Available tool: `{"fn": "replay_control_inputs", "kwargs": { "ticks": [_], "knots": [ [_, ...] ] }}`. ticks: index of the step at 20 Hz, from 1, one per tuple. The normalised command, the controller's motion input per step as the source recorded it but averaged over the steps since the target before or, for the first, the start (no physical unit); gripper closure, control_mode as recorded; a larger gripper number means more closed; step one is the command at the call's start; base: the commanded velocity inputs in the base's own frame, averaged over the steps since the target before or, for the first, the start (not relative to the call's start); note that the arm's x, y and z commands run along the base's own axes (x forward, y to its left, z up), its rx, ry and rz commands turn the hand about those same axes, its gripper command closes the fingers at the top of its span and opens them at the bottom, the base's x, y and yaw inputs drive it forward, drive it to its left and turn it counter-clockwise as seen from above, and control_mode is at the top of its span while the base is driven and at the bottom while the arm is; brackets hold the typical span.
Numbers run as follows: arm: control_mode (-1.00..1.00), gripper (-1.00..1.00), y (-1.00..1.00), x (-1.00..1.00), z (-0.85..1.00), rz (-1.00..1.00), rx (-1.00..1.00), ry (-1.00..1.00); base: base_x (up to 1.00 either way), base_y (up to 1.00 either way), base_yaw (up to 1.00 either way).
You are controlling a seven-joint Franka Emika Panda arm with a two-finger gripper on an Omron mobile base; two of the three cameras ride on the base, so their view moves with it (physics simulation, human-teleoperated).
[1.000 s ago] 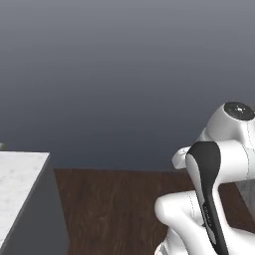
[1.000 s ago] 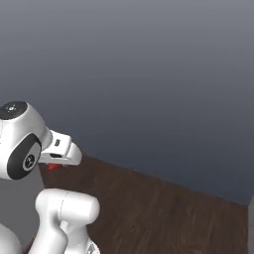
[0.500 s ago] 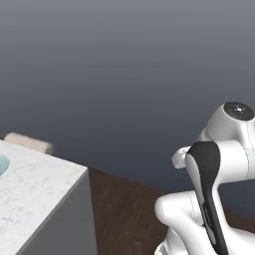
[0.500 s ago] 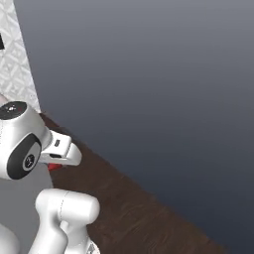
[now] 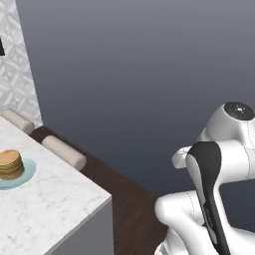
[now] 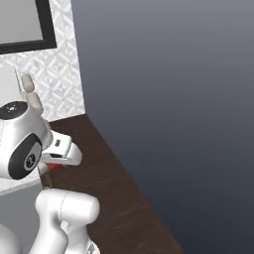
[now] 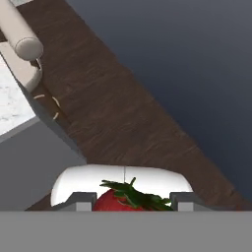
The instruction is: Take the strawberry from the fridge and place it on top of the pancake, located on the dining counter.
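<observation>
Strawberry (image 7: 129, 199) fetched and gripped in the pincer (image 7: 130, 201); left: reach the bench (image 5: 55, 199) and set it on the pancake (image 5: 10, 165).

wall (image 5: 149, 74): plain dark grey
side wall (image 6: 54, 74): pale patterned tile
floor (image 7: 113, 108): dark wood
stools (image 5: 63, 152): beige, padded

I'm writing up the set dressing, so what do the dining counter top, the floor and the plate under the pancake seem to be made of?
The dining counter top looks like polished white stone, going by its faint grey speckling; the sides are plain matte grey. The floor looks like dark wood planks, with visible grain streaks. The plate under the pancake looks like pale blue glazed ceramic, smooth and even, though plastic would look the same here.
</observation>
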Motion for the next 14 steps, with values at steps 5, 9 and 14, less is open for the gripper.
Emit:
{"fn": "replay_control_inputs", "kwargs": {
  "ticks": [5,9,14],
  "knots": [
    [1.00,1.00,0.00,0.00,0.00,0.00,0.00,0.00,0.72,-0.45,0.56],
    [1.00,1.00,0.00,0.00,0.00,0.00,0.00,0.00,0.35,-0.92,0.62],
    [1.00,1.00,0.00,0.00,0.00,0.00,0.00,0.00,0.28,-0.70,0.74]
  ]
}}
